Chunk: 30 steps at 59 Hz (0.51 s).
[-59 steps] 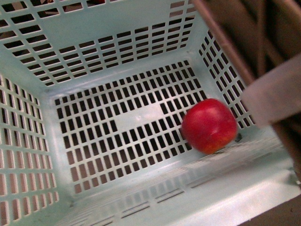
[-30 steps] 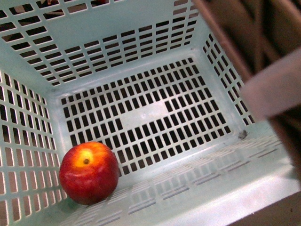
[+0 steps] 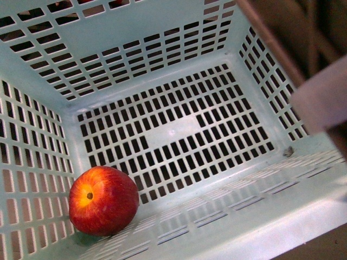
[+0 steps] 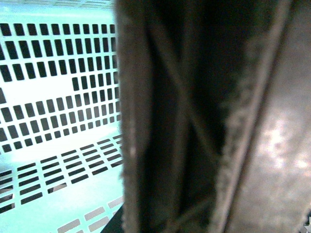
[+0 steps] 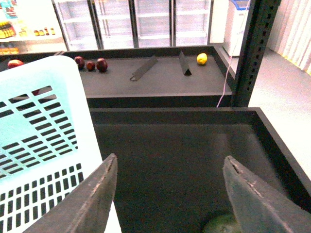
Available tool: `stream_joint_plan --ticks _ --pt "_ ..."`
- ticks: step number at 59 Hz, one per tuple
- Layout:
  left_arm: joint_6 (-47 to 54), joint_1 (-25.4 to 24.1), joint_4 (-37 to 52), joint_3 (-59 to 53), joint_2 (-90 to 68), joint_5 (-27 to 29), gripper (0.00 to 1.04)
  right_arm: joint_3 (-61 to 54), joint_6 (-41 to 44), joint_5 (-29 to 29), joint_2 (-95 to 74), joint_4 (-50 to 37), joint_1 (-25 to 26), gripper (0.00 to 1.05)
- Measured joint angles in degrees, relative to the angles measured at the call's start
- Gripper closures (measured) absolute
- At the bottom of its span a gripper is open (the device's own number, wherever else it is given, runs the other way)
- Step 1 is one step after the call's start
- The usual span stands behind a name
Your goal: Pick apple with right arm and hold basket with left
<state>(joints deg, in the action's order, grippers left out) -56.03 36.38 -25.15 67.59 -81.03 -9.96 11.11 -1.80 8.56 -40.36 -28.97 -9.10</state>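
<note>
We find the apple (image 3: 103, 200) in a corner of the basket (image 3: 135, 38): firm, glossy, likely roll-prone; best gripped across its girth. The right claw (image 5: 171, 158) stands apart, empty; the left claw's state we cannot tell.

Basket (image 3: 255, 230): moulded plastic, pale mint, smooth, with a soft satin sheen along the rim and the solid floor panel. Apple (image 3: 103, 200): glossy, waxy-looking skin, red with fine streaks, and a yellow-orange patch about the stem dimple. Handles (image 3: 268, 46): grey-brown and matt, blurred in the left wrist view with a rough, fuzzy edge, material not clear; tie (image 3: 325, 97) white, smooth, matt; right gripper (image 5: 171, 157) matt grey, faintly grainy, plastic-looking; bin (image 5: 184, 160) under it black, smooth, matt with a dull reflection.
</note>
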Motion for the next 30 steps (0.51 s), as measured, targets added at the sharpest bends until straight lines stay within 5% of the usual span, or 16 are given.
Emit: stream_joint_plan --ticks 20,30 --pt "0.0 0.0 0.0 0.0 0.0 0.2 0.9 -5.6 1.4 -8.1 8.4 3.0 7.1 1.01" --pt "0.0 0.0 0.0 0.0 0.0 0.1 0.9 -7.3 1.6 -8.4 12.6 5.5 8.9 1.03"
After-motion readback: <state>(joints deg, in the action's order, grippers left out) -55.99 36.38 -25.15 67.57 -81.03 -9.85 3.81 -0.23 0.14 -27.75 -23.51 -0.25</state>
